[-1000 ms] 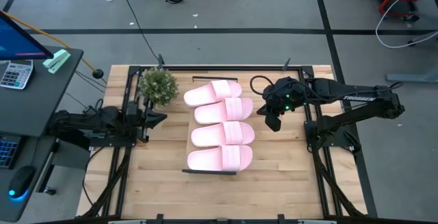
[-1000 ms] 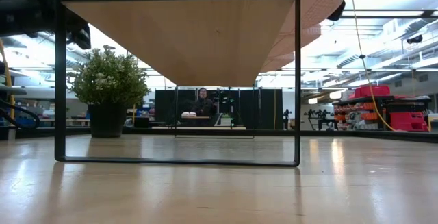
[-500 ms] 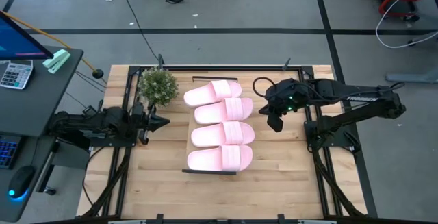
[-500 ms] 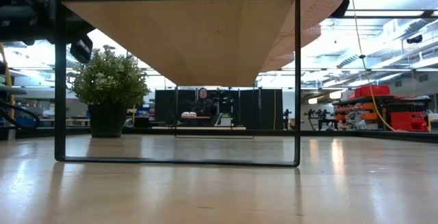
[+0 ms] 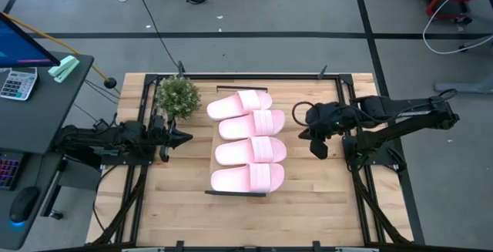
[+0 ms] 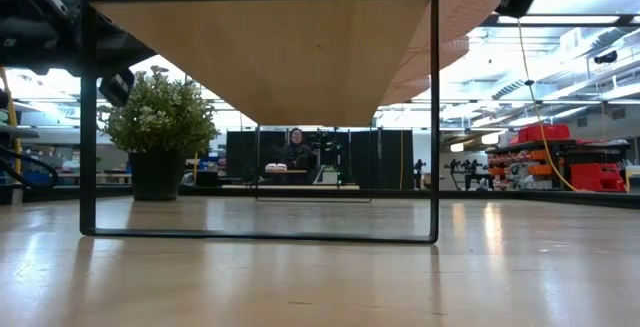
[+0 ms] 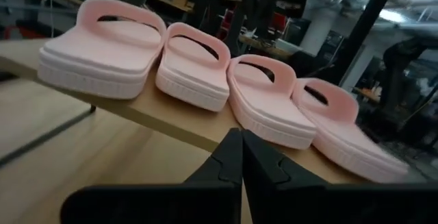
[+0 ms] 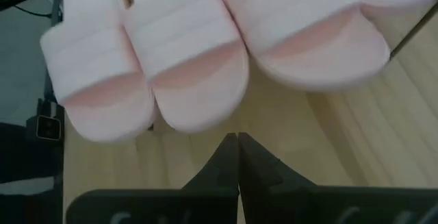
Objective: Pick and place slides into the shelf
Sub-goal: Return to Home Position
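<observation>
Four pink slides (image 5: 250,150) lie side by side on the shelf (image 7: 171,118), a light wood plank on a thin black frame at the middle of the bench (image 5: 308,198). From above, the row runs from 12 to 6 o'clock, with the straps toward 3 o'clock. The left pincer (image 5: 181,136) hangs at the shelf's 9 o'clock, apart from it, clenched on nothing. The right pincer (image 8: 237,138) hangs at 3 o'clock, near the slides, also clenched and empty. A potted plant (image 5: 177,95) stands at the shelf's 10 o'clock. Far behind the bench, a person (image 6: 297,152) sits in the room.
</observation>
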`<state>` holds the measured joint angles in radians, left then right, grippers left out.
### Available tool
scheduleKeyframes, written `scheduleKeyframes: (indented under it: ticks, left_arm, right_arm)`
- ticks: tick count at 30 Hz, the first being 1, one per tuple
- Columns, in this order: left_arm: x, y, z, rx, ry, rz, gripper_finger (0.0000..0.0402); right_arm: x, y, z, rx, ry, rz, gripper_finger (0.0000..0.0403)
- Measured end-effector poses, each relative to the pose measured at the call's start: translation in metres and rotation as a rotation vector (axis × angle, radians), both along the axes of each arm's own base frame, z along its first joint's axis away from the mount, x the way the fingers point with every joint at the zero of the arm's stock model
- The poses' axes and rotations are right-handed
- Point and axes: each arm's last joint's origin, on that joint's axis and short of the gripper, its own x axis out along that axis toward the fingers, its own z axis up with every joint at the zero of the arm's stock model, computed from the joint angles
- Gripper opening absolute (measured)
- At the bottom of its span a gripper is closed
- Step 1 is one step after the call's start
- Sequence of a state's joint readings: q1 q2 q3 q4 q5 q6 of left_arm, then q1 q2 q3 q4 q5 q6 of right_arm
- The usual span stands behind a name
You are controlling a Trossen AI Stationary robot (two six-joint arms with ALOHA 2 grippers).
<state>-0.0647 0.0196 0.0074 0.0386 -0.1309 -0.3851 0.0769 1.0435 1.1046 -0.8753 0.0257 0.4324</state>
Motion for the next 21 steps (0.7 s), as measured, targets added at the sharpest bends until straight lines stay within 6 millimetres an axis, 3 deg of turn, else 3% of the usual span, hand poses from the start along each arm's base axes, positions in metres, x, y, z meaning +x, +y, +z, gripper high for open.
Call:
scheduleKeyframes:
  ticks: [6,12,21]
  left_arm:
    - [0.0,0.0,0.001,-0.054,-0.012,0.0,0.0026]
    - [0.0,0.0,0.001,-0.045,-0.017,0.005,0.0039]
    - [0.0,0.0,0.002,-0.042,-0.021,0.005,0.0029]
  right_arm:
    - [-0.023,0.003,-0.018,0.014,-0.035,-0.034,0.0]
    - [-0.05,0.0,-0.04,0.06,-0.189,-0.091,0.0]
    - [-0.073,-0.004,-0.083,0.094,-0.37,-0.128,0.0]
